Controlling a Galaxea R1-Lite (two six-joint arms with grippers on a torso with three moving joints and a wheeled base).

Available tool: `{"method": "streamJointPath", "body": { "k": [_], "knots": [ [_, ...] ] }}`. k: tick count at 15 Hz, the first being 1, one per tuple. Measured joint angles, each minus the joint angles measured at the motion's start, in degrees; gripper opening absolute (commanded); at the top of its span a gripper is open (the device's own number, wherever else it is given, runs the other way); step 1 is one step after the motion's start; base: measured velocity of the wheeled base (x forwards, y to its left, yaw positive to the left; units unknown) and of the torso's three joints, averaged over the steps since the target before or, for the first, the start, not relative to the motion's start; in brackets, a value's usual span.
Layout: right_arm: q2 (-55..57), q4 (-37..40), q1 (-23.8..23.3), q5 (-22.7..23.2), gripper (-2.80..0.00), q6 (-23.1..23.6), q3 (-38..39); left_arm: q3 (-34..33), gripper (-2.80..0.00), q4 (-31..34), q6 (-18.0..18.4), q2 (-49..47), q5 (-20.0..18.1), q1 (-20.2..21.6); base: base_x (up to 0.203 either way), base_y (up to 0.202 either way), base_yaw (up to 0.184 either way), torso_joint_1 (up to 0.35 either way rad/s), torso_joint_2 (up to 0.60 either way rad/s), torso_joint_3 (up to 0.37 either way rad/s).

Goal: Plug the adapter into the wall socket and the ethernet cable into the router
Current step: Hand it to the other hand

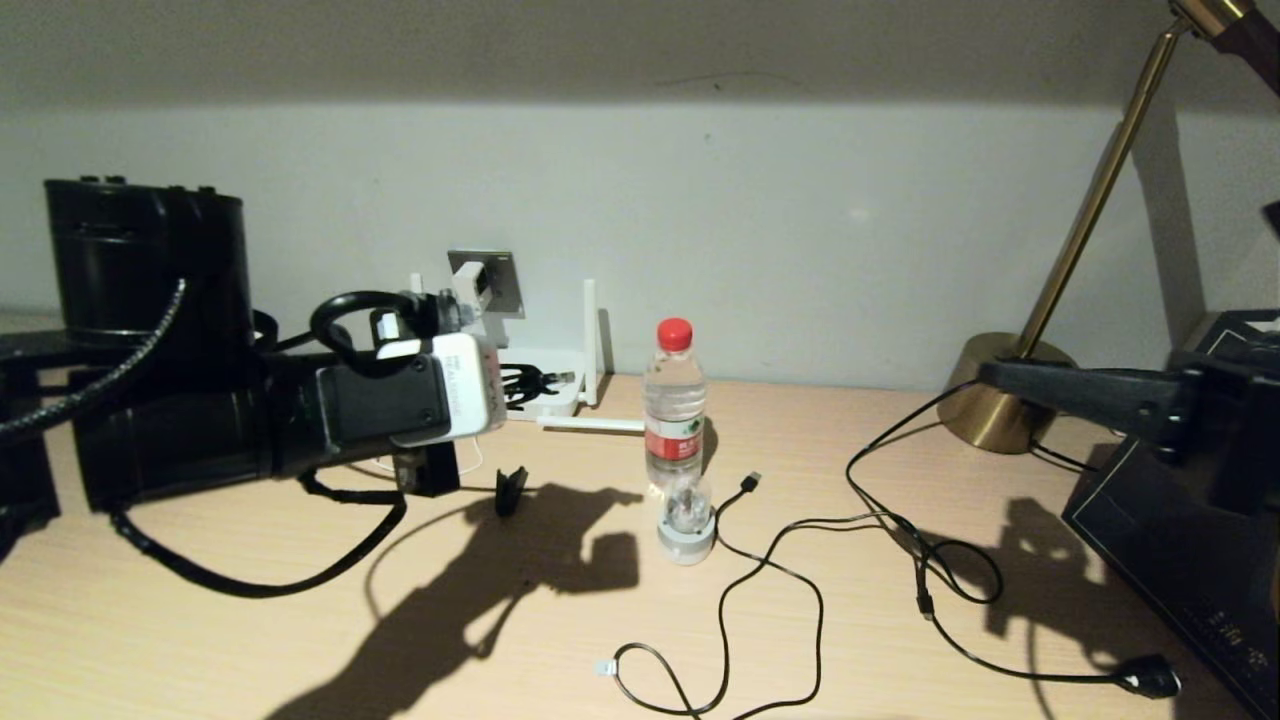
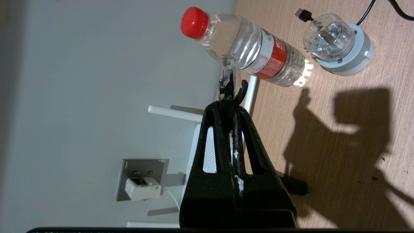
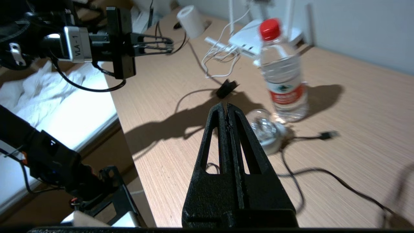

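The white adapter (image 2: 142, 188) sits plugged into the grey wall socket (image 2: 155, 166); the head view shows the adapter (image 1: 470, 284) on the wall socket (image 1: 503, 287) too. My left gripper (image 2: 228, 105) is shut on the ethernet cable's black boot, and its clear connector (image 2: 229, 63) sticks out past the fingertips. In the head view my left gripper (image 1: 540, 381) hovers just over the white router (image 1: 553, 403), at its near edge. The router (image 2: 209, 154) shows behind the fingers. My right gripper (image 3: 225, 108) is shut and empty, held above the table's right side.
A water bottle (image 1: 675, 405) and a small domed light (image 1: 686, 522) stand right of the router. A black USB-tipped cable (image 1: 750, 482) and a black plug (image 1: 1150, 680) with cord trail over the table. A black clip (image 1: 511, 490) lies near the left arm. A brass lamp (image 1: 1000, 395) stands back right.
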State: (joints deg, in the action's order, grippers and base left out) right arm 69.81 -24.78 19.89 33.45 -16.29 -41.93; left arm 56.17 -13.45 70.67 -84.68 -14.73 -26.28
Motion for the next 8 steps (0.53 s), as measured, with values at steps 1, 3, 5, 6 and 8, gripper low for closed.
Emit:
{"method": "streamJointPath", "body": {
  "k": [1,3,5,6,8],
  "knots": [
    [3.7,-2.1,4.5,-3.4,0.00,0.4,-0.8,0.1,-2.80,-0.3,0.0,-0.7,0.2,-0.4,0.000,0.000,0.000,0.000,0.00,0.000],
    [9.8,-6.4,11.4,-10.1,0.00,2.3,-1.9,0.2,-2.80,-0.6,0.3,-1.5,0.2,-0.6,0.000,0.000,0.000,0.000,0.00,0.000],
    [14.2,-7.8,15.5,-12.9,0.00,3.6,-4.2,0.1,-2.80,-1.2,0.4,-1.8,0.1,-1.1,0.000,0.000,0.000,0.000,0.00,0.000],
    [15.9,-7.8,16.4,-13.1,0.00,3.8,-5.3,0.1,-2.80,-2.1,0.4,-1.9,0.1,-1.4,0.000,0.000,0.000,0.000,0.00,0.000],
    [18.5,-8.0,17.6,-13.2,0.00,3.6,-7.4,-0.1,-2.80,-3.8,0.6,-2.2,0.2,-2.5,0.000,0.000,0.000,0.000,0.00,0.000]
  ]
}}
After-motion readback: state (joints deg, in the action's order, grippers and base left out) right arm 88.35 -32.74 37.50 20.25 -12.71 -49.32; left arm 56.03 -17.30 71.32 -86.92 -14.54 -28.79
